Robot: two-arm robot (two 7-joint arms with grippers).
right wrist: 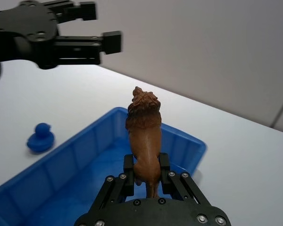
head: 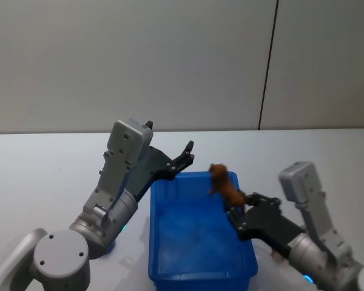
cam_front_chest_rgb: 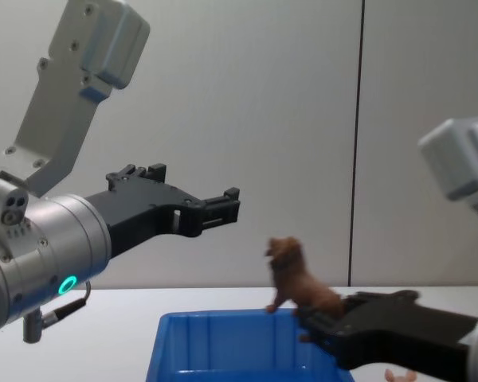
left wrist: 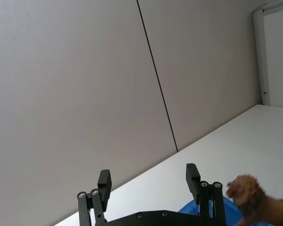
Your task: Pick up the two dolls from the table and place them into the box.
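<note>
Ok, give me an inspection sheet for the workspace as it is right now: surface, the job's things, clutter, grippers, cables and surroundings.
Surface: white table, plain and flat.
Job's things: blue box holds neither doll; reddish-brown doll held above the box's right rim; pale pink doll on the table right of the box, partly hidden by the right arm.
Clutter: small blue duck-like toy on the table outside the box.
Grippers: left gripper open, empty, raised over the box's far left corner; right gripper shut on the reddish-brown doll's hindquarters.
Cables: short cable looping under the left arm.
Surroundings: grey wall with a dark vertical seam.
</note>
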